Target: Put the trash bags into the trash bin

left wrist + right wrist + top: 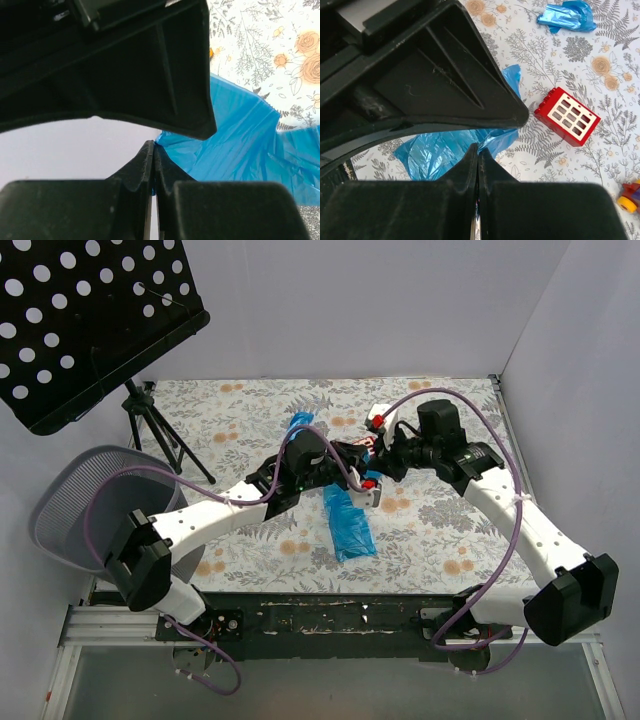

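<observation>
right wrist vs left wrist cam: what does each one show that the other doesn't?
Right wrist only: a red toy block, a smaller crumpled blue plastic piece farther off, and the corner of a toy car.
Left wrist only: a sliver of blue film pinched between the left gripper's shut fingers.
Both: the blue trash bag over the floral table cover, reaching the tips of shut fingers. In the right wrist view those belong to the right gripper.

I work in a lab test cell: plain white walls (350, 310) box in my bench (440, 540), and my cabled arms (210, 520) are bolted to a metal frame (320, 618) along its near edge.
</observation>
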`<move>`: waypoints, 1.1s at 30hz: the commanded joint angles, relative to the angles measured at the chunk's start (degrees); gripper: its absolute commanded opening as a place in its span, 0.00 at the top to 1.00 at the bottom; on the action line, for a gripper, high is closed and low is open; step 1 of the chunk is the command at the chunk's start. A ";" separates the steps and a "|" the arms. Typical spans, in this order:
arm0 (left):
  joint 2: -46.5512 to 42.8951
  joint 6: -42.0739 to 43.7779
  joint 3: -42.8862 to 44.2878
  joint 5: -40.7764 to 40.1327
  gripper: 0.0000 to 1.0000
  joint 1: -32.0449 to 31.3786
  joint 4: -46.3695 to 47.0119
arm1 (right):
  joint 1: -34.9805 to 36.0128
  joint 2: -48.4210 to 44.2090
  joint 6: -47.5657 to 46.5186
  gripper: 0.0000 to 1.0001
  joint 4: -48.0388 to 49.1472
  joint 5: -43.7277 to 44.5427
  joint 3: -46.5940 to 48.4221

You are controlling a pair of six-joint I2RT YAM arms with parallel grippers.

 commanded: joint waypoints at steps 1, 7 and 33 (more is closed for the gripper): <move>-2.33 0.43 2.02 -2.22 1.00 0.41 -0.31 | 0.53 -2.94 -0.82 0.99 -1.22 -3.08 -0.57; -2.41 1.65 1.23 3.55 1.00 0.49 -3.81 | -0.26 -3.21 3.57 0.99 1.94 -2.57 1.62; -6.02 2.98 -1.50 11.40 1.00 0.49 8.30 | 2.63 3.82 1.73 0.99 -4.55 -4.41 7.95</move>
